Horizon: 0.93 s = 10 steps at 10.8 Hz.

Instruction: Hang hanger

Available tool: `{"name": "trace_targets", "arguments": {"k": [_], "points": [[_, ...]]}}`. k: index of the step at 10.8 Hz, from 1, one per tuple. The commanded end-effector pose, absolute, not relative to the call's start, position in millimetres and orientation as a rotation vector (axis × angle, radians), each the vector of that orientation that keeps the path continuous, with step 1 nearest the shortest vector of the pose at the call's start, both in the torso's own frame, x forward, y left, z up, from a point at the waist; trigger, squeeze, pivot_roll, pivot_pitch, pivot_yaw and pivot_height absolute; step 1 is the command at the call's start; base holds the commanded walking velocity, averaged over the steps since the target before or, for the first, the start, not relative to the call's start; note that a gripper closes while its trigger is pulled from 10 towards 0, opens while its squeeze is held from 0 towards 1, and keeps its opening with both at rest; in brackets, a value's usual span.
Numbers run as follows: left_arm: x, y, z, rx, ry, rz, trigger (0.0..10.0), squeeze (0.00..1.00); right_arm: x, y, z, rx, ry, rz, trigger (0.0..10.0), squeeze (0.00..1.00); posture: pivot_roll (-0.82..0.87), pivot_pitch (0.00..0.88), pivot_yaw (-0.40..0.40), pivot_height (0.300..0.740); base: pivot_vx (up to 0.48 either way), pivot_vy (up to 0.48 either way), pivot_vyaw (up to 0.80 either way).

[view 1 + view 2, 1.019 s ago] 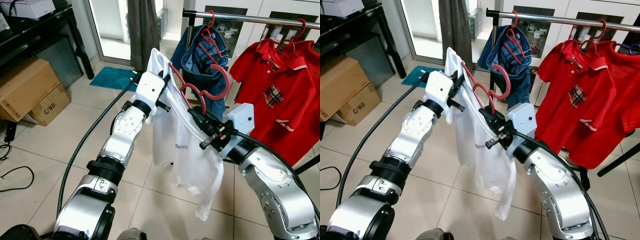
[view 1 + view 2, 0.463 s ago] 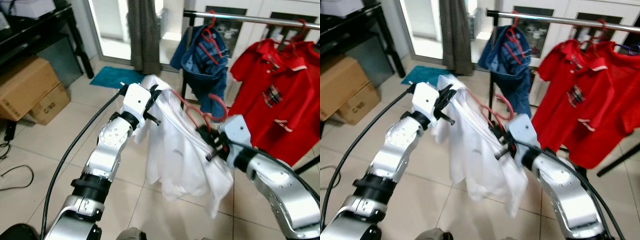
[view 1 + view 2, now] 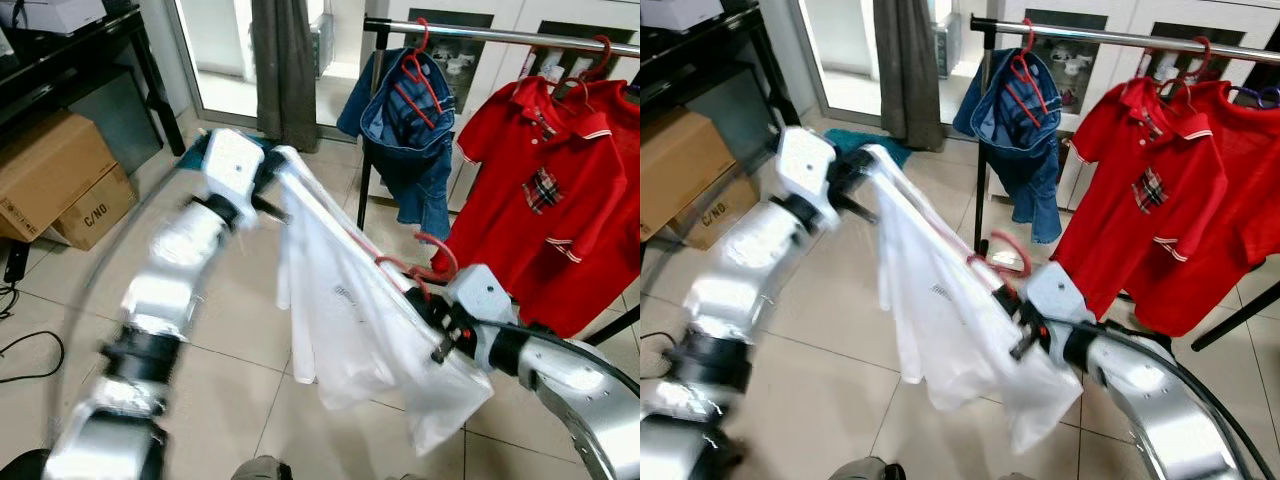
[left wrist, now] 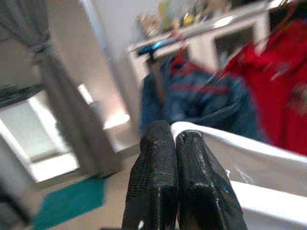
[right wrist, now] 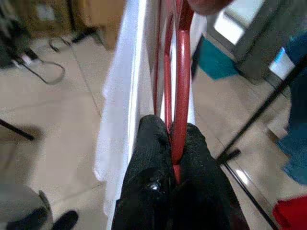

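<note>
Left eye view: the white shirt [image 3: 350,320] hung stretched between the two arms, low over the tiled floor [image 3: 230,330]; the left hand [image 3: 262,185] gripped its upper edge, arm blurred; the right hand [image 3: 425,305] held the red hanger [image 3: 415,262] at the shirt's lower end, hook standing up just above the fingers; behind them the clothes rail [image 3: 500,33] carried a denim garment [image 3: 410,130] on a red hanger and a red polo shirt [image 3: 545,200]; the held hanger sat well below the rail and apart from it; cardboard boxes [image 3: 60,180] stood at the left by a dark shelf.

Right eye view: same scene; a teal mat [image 3: 865,145] lay on the floor behind the left arm; a grey curtain [image 3: 905,70] hung by the doorway.

Left wrist view: the left hand's fingers [image 4: 156,187] were pressed together, pinching the white shirt's edge; denim and red clothing blurred beyond.

Right wrist view: the right hand's fingers [image 5: 151,167] were clamped on the red hanger's wire, which ran away from the camera along the shirt's white cloth; floor and a rack leg [image 5: 259,120] beyond.
</note>
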State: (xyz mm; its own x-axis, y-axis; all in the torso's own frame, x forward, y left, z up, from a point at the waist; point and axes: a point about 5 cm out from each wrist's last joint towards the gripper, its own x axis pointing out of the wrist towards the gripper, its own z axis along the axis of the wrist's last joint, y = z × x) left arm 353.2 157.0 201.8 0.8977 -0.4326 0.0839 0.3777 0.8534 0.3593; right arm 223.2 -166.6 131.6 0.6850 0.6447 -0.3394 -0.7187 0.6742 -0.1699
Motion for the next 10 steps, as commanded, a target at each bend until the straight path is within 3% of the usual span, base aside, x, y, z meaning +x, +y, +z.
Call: {"name": "trace_targets", "arguments": {"k": [1, 3, 5, 7, 8, 10], "points": [[360, 188, 217, 0.367, -0.178, -0.276, 0.0, 0.00, 217, -173, 132, -0.289, 0.281, 0.809, 0.0, 0.00, 0.02, 0.025, 0.056, 0.740, 0.000, 0.000, 0.00], [371, 229, 212, 0.440, -0.057, -0.167, 0.0, 0.00, 206, -168, 143, -0.192, 0.229, 0.907, 0.0, 0.00, 0.01, 0.019, 0.067, 0.740, 0.000, 0.000, 0.00], [381, 242, 193, 0.276, 0.034, -0.080, 0.0, 0.00, 195, -152, 152, -0.072, 0.181, 1.010, 0.0, 0.00, 0.01, 0.020, 0.062, 0.740, 0.000, 0.000, 0.00], [379, 208, 177, 0.135, 0.041, -0.252, 0.0, 0.00, 211, -151, 154, 0.005, 0.121, 0.817, 0.0, 0.00, 0.00, 0.021, 0.070, 0.740, 0.000, 0.000, 0.00], [366, 173, 166, 0.055, 0.046, -0.456, 0.0, 0.00, 235, -161, 154, 0.083, 0.073, 0.517, 0.0, 0.00, 0.00, 0.023, 0.070, 0.740, 0.000, 0.000, 0.00], [319, 128, 153, 0.052, 0.096, -0.820, 0.0, 0.00, 255, -174, 162, 0.355, -0.050, 0.176, 0.0, 0.00, 0.00, 0.032, 0.049, 0.740, 0.000, 0.000, 0.00]]}}
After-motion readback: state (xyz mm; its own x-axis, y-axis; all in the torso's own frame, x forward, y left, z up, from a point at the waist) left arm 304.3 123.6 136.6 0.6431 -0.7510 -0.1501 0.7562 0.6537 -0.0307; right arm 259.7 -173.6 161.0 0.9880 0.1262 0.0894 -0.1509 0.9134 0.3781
